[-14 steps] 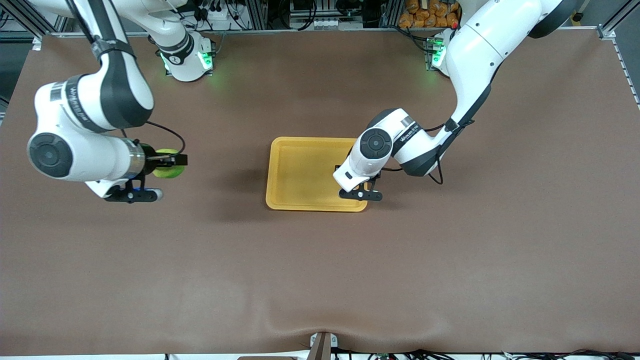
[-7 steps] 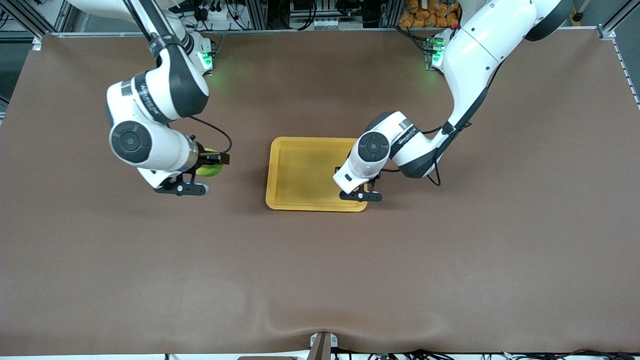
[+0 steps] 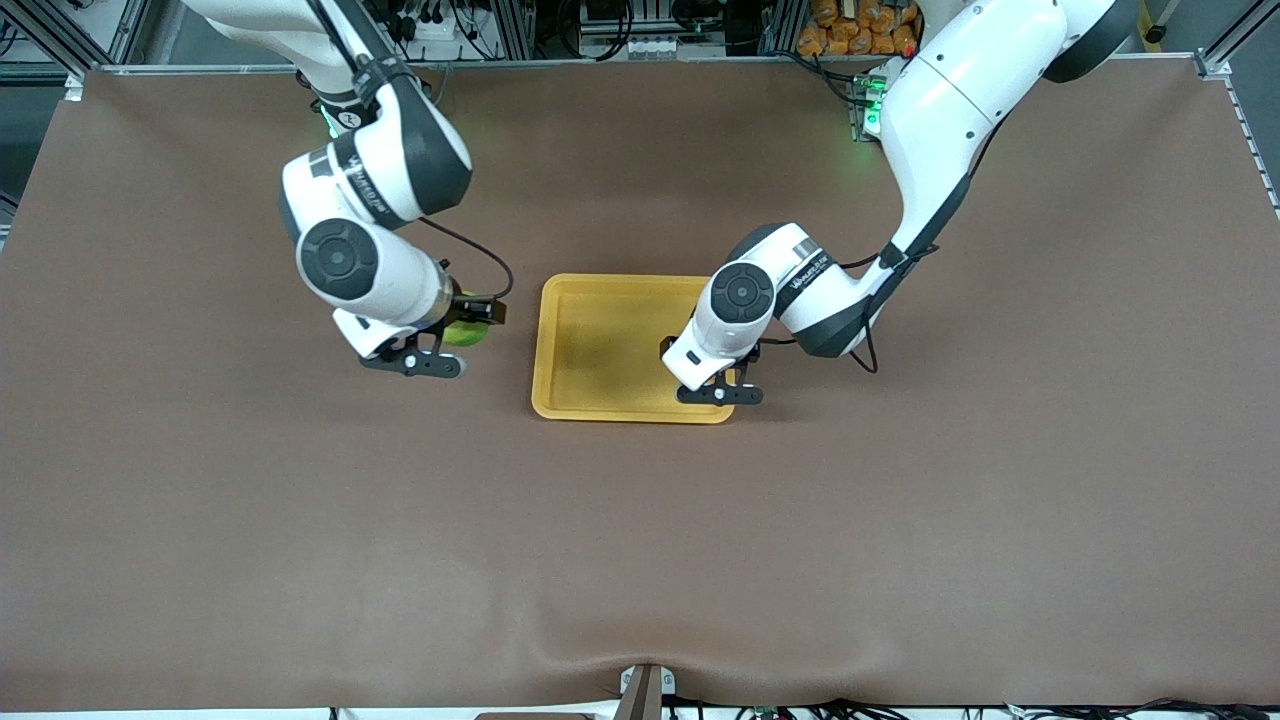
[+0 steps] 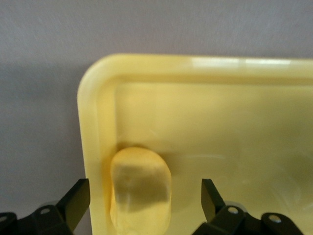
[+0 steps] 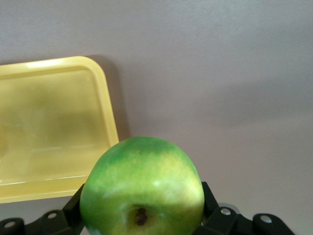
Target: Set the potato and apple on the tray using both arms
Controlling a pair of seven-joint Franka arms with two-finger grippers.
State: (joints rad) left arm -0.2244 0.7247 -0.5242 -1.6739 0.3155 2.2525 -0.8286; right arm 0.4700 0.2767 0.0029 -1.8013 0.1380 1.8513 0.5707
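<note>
Brown matting covers the whole table [image 3: 640, 560], with the yellow tray [image 3: 600, 345] lying near its middle.

Starting at the right arm's end, the right gripper [image 3: 478, 318] hangs over bare matting just short of the tray's rim, clenched on the green apple [image 3: 462, 330]. In the right wrist view the apple [image 5: 143, 188] sits snug between the two black fingers [image 5: 73, 210], its stem dimple facing the camera, and the tray [image 5: 49, 132] lies at about ten o'clock from the fruit. On the front view's clock face, the tray lies at three o'clock from this gripper. That is the relation the coming move turns on: the apple must travel sideways over the rim before it can be let go, and the right arm is the one carrying it.

Over the tray's corner at the left arm's end, the left gripper [image 3: 712, 380] stands released, its fingers [image 4: 73, 200] spread wide. The potato [image 4: 140, 188] lies in the tray [image 4: 205, 71] between them, touched by neither, hard against the side wall near the rounded corner. Its long axis runs along that wall.

By my judgement the potato is delivered; the apple is not yet.
</note>
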